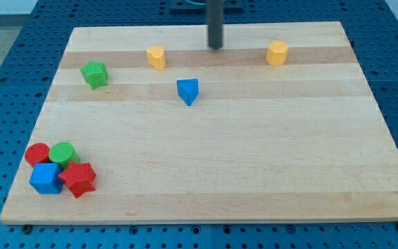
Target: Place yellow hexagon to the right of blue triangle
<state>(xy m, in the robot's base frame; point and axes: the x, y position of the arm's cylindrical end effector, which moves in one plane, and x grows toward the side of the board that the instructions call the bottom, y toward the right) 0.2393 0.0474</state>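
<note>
My tip sits near the board's top edge, touching nothing, a bare rod with clear wood all round it. Take the blue triangle as the landmark: my tip is up and a little to the view's right of it, close but apart.

Two yellow blocks are on show. One yellow block lies up and well off to the view's right of the blue triangle, and its faceted outline reads as the yellow hexagon the task names. The other yellow block is up and slightly to the view's left of the triangle; its shape is harder to call, rounder perhaps.

Here is what the move turns on: the hexagon lies to the view's right of my tip, at about the same height on the board. Its goal, the spot just right of the triangle, is down and to the left of it. So, by my reckoning, my tip is on the wrong side and needs to swing round to the hexagon's upper right before pushing.

A green star rests far to the left of the triangle, and a cluster of red, green and blue blocks huddles well below and to its left, out of the way.
</note>
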